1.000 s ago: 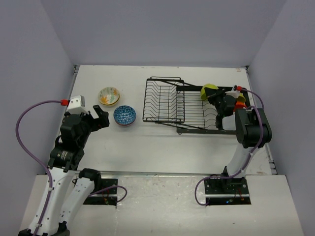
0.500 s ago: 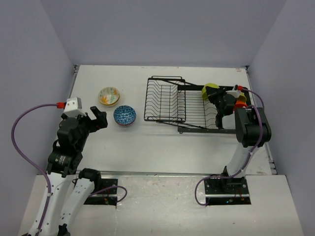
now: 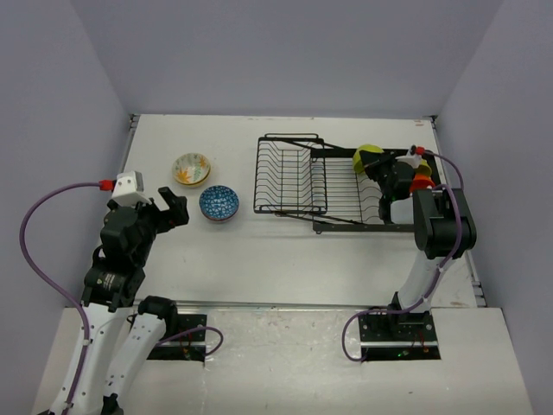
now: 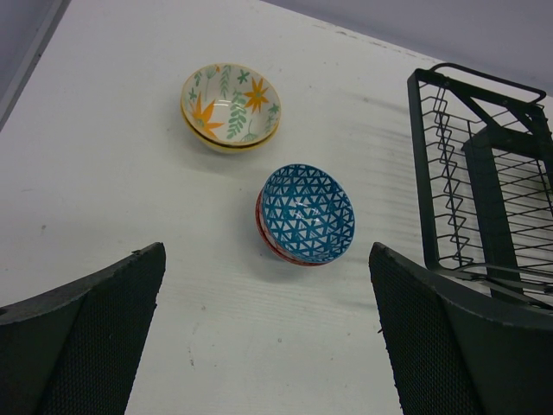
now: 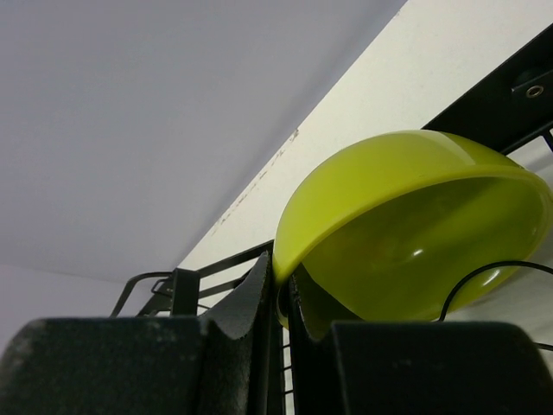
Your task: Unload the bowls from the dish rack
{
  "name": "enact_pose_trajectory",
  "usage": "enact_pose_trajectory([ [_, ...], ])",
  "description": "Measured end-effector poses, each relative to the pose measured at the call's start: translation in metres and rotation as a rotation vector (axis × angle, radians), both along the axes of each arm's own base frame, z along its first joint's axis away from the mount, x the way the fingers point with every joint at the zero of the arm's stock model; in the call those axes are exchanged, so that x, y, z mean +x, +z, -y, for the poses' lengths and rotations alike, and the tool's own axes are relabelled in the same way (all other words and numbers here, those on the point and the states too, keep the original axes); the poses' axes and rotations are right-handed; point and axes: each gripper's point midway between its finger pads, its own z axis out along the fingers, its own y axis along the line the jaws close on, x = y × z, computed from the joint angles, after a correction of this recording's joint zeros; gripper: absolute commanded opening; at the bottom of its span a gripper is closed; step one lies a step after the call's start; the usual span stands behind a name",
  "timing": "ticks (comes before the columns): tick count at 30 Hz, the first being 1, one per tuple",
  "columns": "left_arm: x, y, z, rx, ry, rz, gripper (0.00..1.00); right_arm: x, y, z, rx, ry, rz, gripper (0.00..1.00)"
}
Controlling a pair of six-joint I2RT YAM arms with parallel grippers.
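Observation:
The black wire dish rack (image 3: 294, 181) stands at the right of the table. My right gripper (image 3: 380, 170) is shut on the rim of the lime green bowl (image 3: 367, 157) at the rack's right end; the right wrist view shows the bowl (image 5: 415, 233) pinched between my fingers (image 5: 259, 294). An orange bowl (image 3: 422, 180) shows behind my right wrist. My left gripper (image 3: 177, 207) is open and empty, left of the blue-patterned bowl (image 3: 219, 202). The floral bowl (image 3: 192, 169) sits behind it. Both also show in the left wrist view: blue (image 4: 307, 213), floral (image 4: 231, 105).
The rack's left end (image 4: 484, 181) shows at the right of the left wrist view. Grey walls close the table at the back and both sides. My purple cable (image 3: 43, 216) loops out at the left.
My right gripper has held the lime green bowl still at the rack's right end. My left arm drew back a little a second ago and has stayed still since.

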Motion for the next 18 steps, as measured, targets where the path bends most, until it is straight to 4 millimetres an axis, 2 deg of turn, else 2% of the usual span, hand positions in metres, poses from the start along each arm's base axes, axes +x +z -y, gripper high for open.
enact_pose_trajectory([
  [10, -0.0001, 0.0001, 0.0000, 0.000, 0.000, 0.000, 1.00, 0.0031, 0.0068, 0.0077, 0.172, -0.074, -0.015, 0.00],
  [18, -0.0001, 0.0001, 0.0000, 0.000, 0.000, 0.000, 1.00, 0.0037, 0.0070, 0.0103, 0.186, -0.090, -0.016, 0.00],
])
